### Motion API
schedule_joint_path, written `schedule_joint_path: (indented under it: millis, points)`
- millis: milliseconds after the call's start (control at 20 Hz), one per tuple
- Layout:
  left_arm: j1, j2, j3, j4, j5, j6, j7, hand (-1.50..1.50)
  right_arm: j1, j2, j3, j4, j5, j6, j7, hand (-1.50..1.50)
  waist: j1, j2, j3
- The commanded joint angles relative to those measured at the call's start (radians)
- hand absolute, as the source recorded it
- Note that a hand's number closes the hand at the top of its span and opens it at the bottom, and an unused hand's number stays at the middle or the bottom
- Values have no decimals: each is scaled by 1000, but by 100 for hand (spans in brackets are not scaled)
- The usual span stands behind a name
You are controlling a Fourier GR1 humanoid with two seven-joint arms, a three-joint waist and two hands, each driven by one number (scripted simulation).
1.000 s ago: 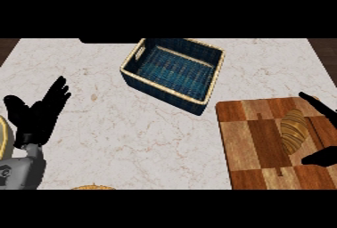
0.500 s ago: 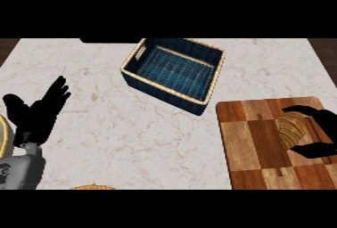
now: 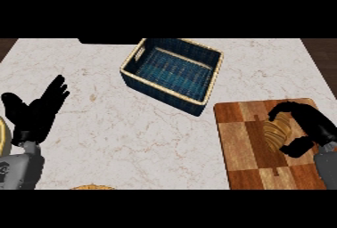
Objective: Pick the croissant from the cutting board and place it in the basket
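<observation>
The croissant [image 3: 277,132] lay on the wooden cutting board [image 3: 244,147] at the near right of the pale marbled desk [image 3: 132,133]. The right hand [image 3: 309,127] was curled round it: the fingers arched over the pastry's far end and right side, and the thumb hooked in at its near end, so that only the croissant's left flank showed as a tan, ridged patch between them. Whether the croissant was resting on the board or just off it could not be told. The grey right forearm came in from the near right corner.

The basket [image 3: 172,73], dark blue weave with a light rim, stood on the desk to the far left of the board, turned at an angle, its near right corner close to the board's far left corner but apart from it.

The left hand [image 3: 36,113] was at the left edge of the desk, open, fingers straight and pointing away toward the far side, holding nothing. A sliver of a round tan object [image 3: 92,187] showed at the near edge, too little to identify.
</observation>
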Motion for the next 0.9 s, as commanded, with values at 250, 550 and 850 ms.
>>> schedule_joint_path:
  millis: [250,550,850]
  points:
    - [-47,-28,-59,-5,-13,-21,16,0,-136,401,301,-87,117,-53,383,150,127,11,13]
    - [-73,-34,-85,11,-20,-37,22,0,-186,407,464,-117,32,-157,631,150,166,19,21]
    - [-96,-54,-102,27,-17,-42,33,0,-269,409,577,-273,-117,-408,761,150,183,10,25]
